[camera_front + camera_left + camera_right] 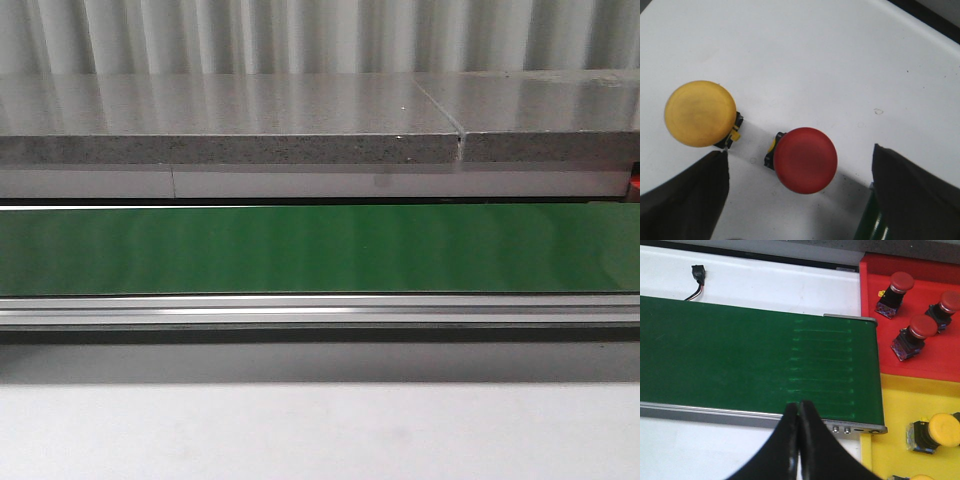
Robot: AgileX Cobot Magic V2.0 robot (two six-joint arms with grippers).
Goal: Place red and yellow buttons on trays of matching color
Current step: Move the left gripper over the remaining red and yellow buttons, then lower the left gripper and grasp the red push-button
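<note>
Right gripper (799,412) closed; red tray (875,315) holds three red buttons (912,335).

left gripper (800,195) fingers spread, right gripper (799,440) closed

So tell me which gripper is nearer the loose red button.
Left. Its open gripper straddles the red button; the right gripper, shut, hangs over the belt's edge.

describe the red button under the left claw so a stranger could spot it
On the white table, near the open left claw fingers, two mushroom-cap buttons sit side by side. The red button is the one nearer the middle of the claw; its neighbour is the yellow button.
</note>
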